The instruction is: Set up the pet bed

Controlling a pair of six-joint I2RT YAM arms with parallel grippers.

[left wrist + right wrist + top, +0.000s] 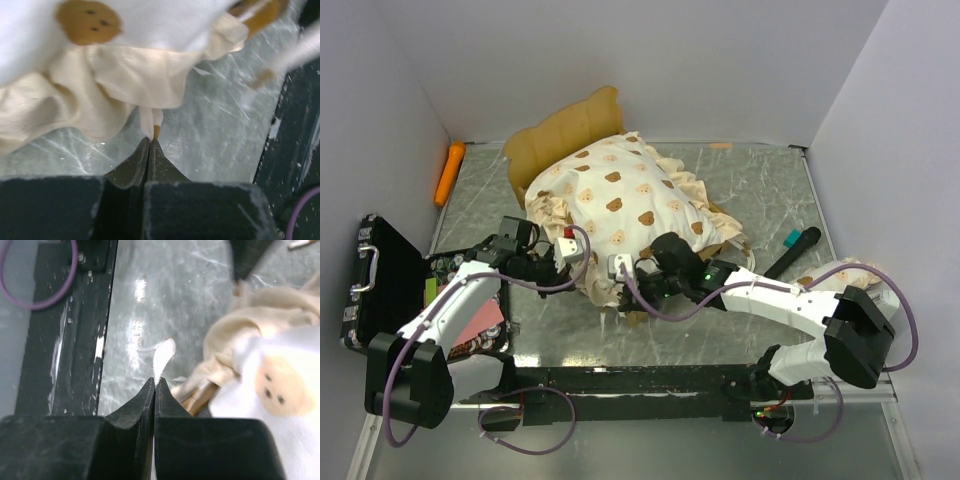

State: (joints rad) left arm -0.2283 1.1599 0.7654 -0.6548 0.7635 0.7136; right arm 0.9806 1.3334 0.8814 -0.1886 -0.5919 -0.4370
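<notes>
Spreading bear-print mattress (620,195) in front of wavy headboard (565,130). Pinching white tabs (150,120) at mattress's near ruffle with left gripper (150,144) and right gripper (154,384), jaws pressed together. Next, likely: pulling both evenly, seating it flat.

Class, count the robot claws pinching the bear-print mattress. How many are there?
2. The left claw is shut on a white tab at the near ruffled edge of the mattress. The right claw pinches another white tab just right of it. Neither is hidden.

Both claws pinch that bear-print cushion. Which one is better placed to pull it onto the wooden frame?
Probably right: the right gripper pinches the mattress beside the bare frame edge; the left gripper pinches farther from it.
</notes>
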